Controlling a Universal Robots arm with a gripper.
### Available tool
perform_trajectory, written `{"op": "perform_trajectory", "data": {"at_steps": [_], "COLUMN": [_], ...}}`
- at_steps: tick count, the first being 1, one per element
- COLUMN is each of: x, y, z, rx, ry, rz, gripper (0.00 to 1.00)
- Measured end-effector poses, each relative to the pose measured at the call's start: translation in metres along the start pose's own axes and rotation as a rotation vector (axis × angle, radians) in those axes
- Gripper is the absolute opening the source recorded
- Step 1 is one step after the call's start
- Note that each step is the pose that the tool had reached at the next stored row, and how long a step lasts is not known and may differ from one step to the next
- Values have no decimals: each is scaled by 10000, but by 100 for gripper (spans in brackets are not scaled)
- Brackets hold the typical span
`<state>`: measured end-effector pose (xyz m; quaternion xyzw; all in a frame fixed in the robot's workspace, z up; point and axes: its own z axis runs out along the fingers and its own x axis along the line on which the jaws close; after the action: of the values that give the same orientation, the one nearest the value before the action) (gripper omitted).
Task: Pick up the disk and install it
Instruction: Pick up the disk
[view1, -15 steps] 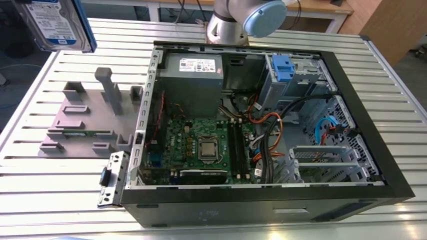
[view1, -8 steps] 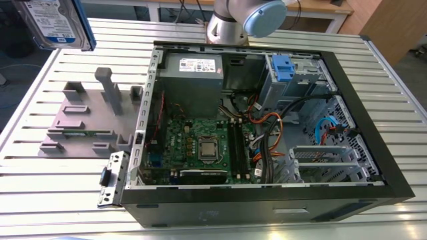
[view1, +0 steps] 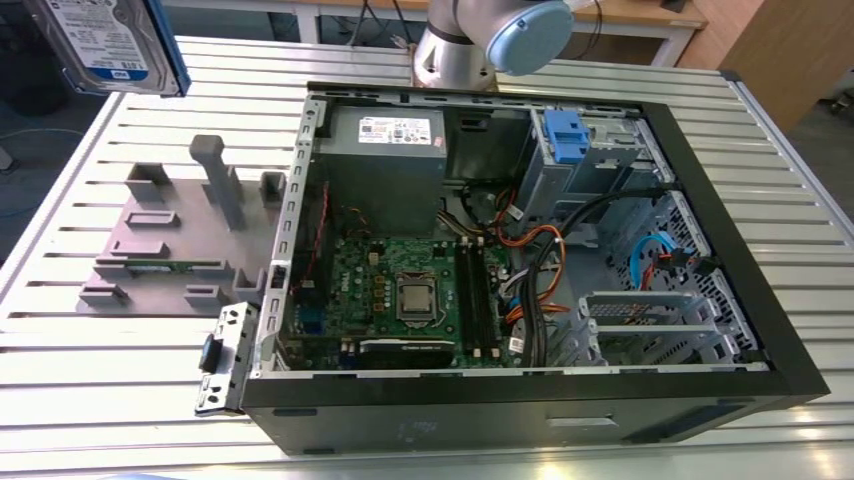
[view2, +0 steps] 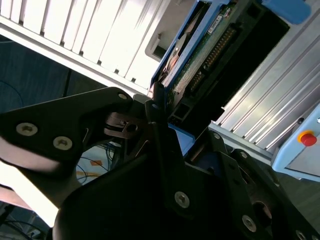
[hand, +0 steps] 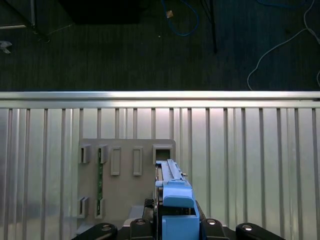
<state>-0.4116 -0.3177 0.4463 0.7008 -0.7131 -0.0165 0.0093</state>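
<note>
Your gripper (view2: 159, 102) is clamping the disk (view2: 200, 45) by one end, with the fingers (view2: 156, 120) closed on its blue-framed edge. Its long axis is running straight out from the jaws, and it is showing edge-on in the first wrist view. The disk is hanging in the air over the grey fixture plate (hand: 127, 185) on the slatted table (hand: 250, 150). The open computer case (view1: 694, 250) is lying well apart toward the exterior view's right, and its drive cage (view1: 594, 165) is sitting beside the blue latch (view1: 566, 130).
</note>
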Motion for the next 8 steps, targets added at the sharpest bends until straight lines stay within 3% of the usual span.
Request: {"op": "perform_trajectory", "data": {"at_steps": [8], "x": [0], "y": [2], "z": [-49], "rx": [-1], "ry": [1], "rz": [0], "gripper": [37]}}
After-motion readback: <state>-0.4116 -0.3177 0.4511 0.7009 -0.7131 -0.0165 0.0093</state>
